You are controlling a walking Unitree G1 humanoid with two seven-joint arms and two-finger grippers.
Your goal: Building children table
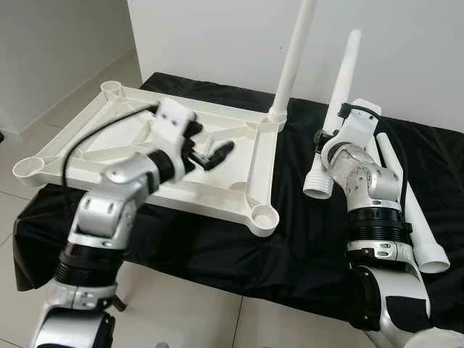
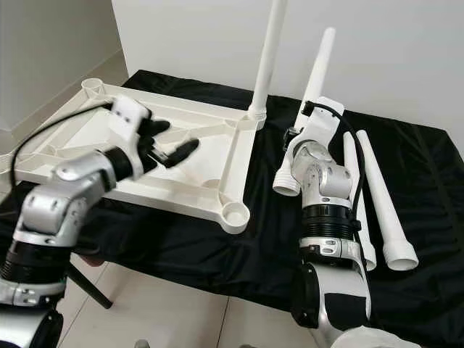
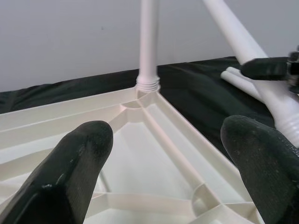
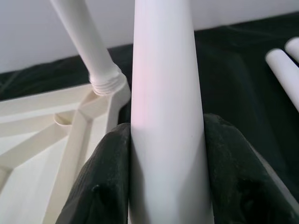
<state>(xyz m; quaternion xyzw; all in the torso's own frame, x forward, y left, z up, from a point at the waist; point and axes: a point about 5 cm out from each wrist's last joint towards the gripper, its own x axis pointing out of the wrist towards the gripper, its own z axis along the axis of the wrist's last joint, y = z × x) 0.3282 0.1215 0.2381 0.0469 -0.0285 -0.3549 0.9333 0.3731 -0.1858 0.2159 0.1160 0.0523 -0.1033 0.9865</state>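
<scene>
While our right end effector (image 4: 166,186) pinches a white table leg (image 2: 313,87), threaded end down and tip tilted up, the upturned white tabletop (image 1: 109,134) lies just to its left on the black cloth (image 1: 290,239) covering the surface. One leg (image 1: 293,58) already stands upright in the corner socket nearest that end effector; the front corner socket (image 1: 264,217) is open. Two spare legs (image 2: 380,210) lie flat on the cloth just to its right. Our left end effector (image 1: 214,154) hovers over the tabletop's ribbed underside, fingers (image 3: 70,172) spread, gripping nothing. Behind is a white wall (image 1: 217,36).
</scene>
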